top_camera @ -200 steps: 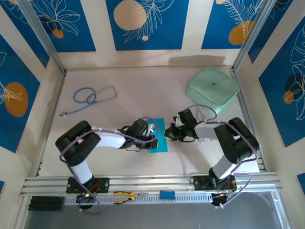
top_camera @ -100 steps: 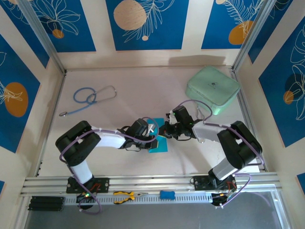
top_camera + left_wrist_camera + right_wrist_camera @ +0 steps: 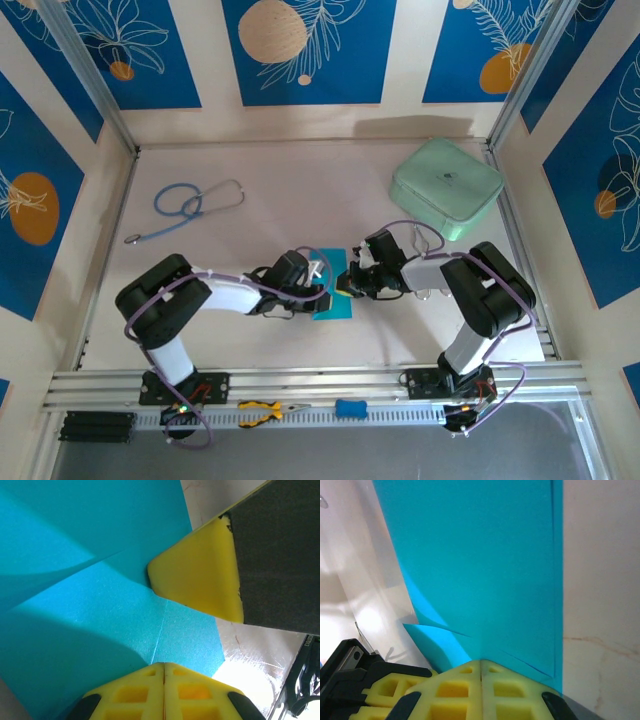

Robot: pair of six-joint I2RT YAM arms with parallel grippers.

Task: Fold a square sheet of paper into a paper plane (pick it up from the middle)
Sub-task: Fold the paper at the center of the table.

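The square sheet of paper (image 3: 334,303) is bright cyan and lies partly folded on the table between the two arms. In the left wrist view the paper (image 3: 90,580) shows a crease running up to my left gripper (image 3: 164,666), which is shut with its tips resting on the sheet. A yellow finger of the right gripper (image 3: 200,575) presses on the paper just ahead. In the right wrist view my right gripper (image 3: 481,663) is shut, tips on the paper (image 3: 485,555), with a raised folded flap (image 3: 432,640) at its left. Seen from above, the left gripper (image 3: 322,290) and right gripper (image 3: 346,284) almost touch.
A mint-green rounded case (image 3: 446,187) sits at the back right. A blue-tubed stethoscope (image 3: 185,205) lies at the back left. Orange-handled pliers (image 3: 262,411) and a small blue block (image 3: 350,408) rest on the front rail.
The right gripper moved only slightly left over the paper's edge. The left gripper stayed put on the sheet.
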